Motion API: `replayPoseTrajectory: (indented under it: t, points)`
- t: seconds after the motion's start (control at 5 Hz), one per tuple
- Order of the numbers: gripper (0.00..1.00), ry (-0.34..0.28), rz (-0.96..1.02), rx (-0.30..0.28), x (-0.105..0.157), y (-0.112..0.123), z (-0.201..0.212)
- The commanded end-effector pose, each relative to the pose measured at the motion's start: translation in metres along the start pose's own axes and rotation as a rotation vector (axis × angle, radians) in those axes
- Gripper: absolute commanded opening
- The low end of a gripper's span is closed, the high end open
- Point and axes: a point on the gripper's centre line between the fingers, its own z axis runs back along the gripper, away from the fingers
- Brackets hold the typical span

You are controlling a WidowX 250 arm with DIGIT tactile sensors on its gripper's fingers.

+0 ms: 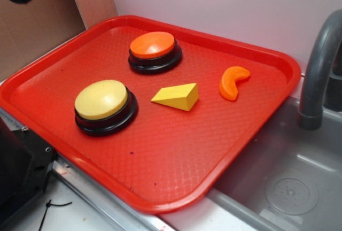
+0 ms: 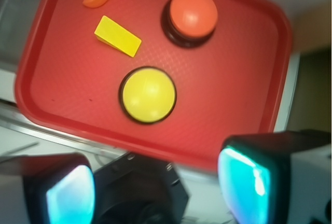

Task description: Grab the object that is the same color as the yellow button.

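Honestly, my worry is drifting onto the orange crescent (image 1: 233,82) just beside the yellow wedge (image 1: 177,96), which lies mid-tray right of the yellow button (image 1: 101,100). My gripper (image 2: 155,187) hangs wide open and empty off the red tray (image 1: 160,188); the orange button (image 1: 153,45) sits clear, nothing blocking.

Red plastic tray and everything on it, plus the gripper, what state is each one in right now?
Red plastic tray: flat, beside the sink.
Pale-yellow dome button: upright, untouched.
Orange dome button: upright, untouched.
Yellow wedge-shaped block: lying on its side, not grasped.
Orange crescent piece: lying flat.
Gripper: open, empty, off the tray.
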Motion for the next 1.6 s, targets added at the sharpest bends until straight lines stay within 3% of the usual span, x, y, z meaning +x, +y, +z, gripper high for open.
replayPoseTrajectory:
  t: [0.0, 0.2, 0.6, 0.8, 1.0, 1.4]
  points:
    - [1.00, -0.052, -0.377, 0.036, 0.047, -0.006, -0.033]
    - [1.00, -0.066, -0.524, 0.075, 0.075, -0.010, -0.059]
    - [1.00, -0.095, -0.638, 0.037, 0.110, -0.026, -0.107]
    - [1.00, -0.096, -0.673, -0.021, 0.121, -0.035, -0.131]
    - [1.00, -0.052, -0.693, -0.030, 0.127, -0.041, -0.155]
    - [1.00, -0.037, -0.741, -0.064, 0.127, -0.051, -0.178]
